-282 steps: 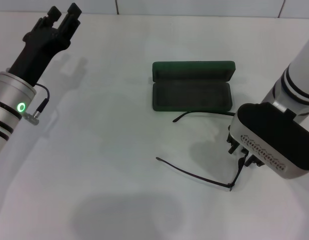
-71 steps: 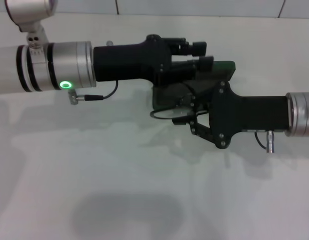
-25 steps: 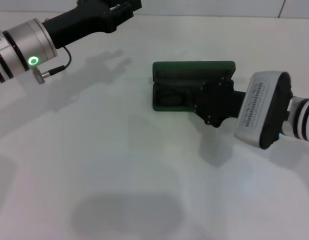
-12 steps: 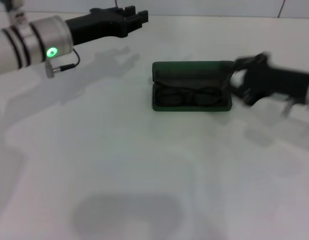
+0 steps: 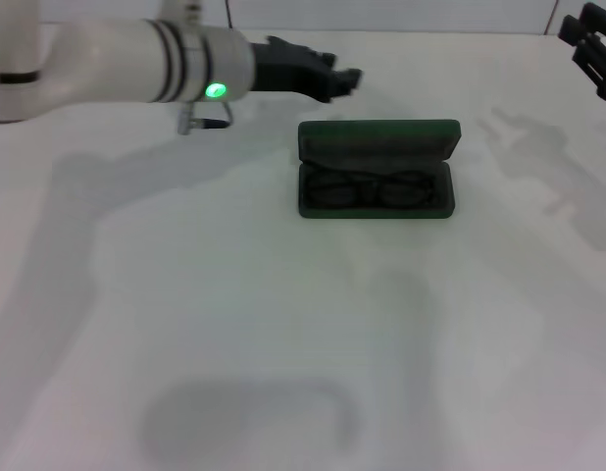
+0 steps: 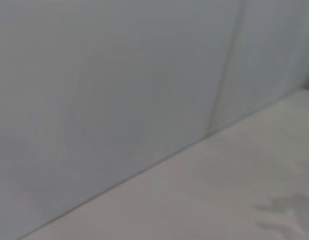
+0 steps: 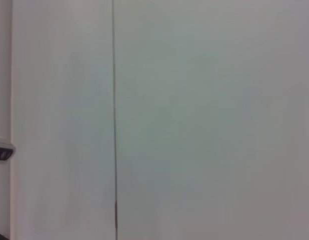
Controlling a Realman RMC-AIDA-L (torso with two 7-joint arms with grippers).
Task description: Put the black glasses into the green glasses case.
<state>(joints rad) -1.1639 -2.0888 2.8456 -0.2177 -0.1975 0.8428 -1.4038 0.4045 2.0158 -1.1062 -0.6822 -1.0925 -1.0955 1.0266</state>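
Inside rounded hard green glasses case (image 5: 378, 149), thin wire black glasses (image 5: 367, 189); both arms' jaws unreadable.

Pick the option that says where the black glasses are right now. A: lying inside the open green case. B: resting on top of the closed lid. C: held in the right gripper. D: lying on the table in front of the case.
A: the head view shows the black glasses lying in the lower tray of the open green case, with neither gripper near them.

My head camera is looking forward and down at the surface (image 5: 283, 343) from fairly far. My left wrist camera is facing a wall and the surface edge; my right wrist camera is facing wall only.
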